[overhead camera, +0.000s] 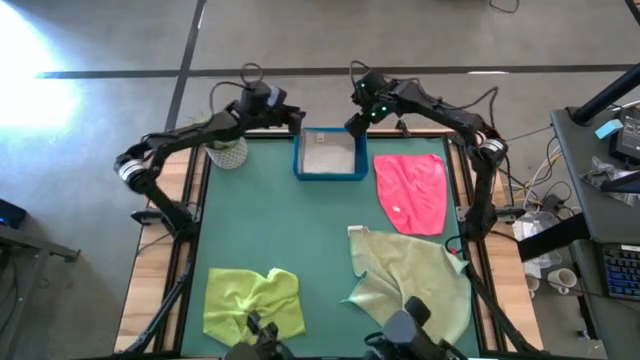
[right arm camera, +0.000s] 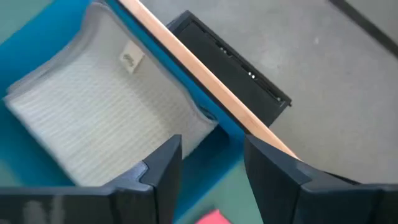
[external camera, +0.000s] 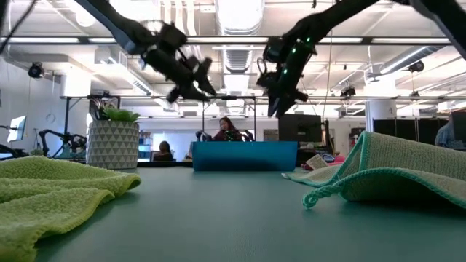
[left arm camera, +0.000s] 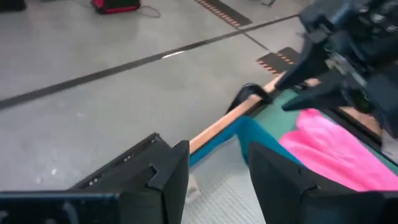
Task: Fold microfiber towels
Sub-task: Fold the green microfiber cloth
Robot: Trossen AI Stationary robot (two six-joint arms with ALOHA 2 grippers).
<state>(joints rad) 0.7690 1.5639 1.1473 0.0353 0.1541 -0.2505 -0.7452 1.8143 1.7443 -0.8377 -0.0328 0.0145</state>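
Note:
A folded light grey towel (right arm camera: 106, 118) lies in the blue tray (overhead camera: 300, 160) at the table's far middle. Both grippers hang in the air above the tray's far corners. My left gripper (external camera: 191, 86) is over the far left corner and open, with nothing between its fingers. My right gripper (external camera: 280, 98) is over the far right corner, also open with nothing between its fingers. A hot pink towel (overhead camera: 412, 192) lies flat to the right of the tray. A pale sage towel (overhead camera: 415, 280) lies crumpled at the near right, a lime green one (overhead camera: 250, 300) at the near left.
A patterned plant pot (overhead camera: 228, 152) stands at the far left, beside the tray. The table's wooden far edge (right arm camera: 205, 81) runs just behind the tray. Bare green mat lies in the table's middle. People sit in the room beyond the table.

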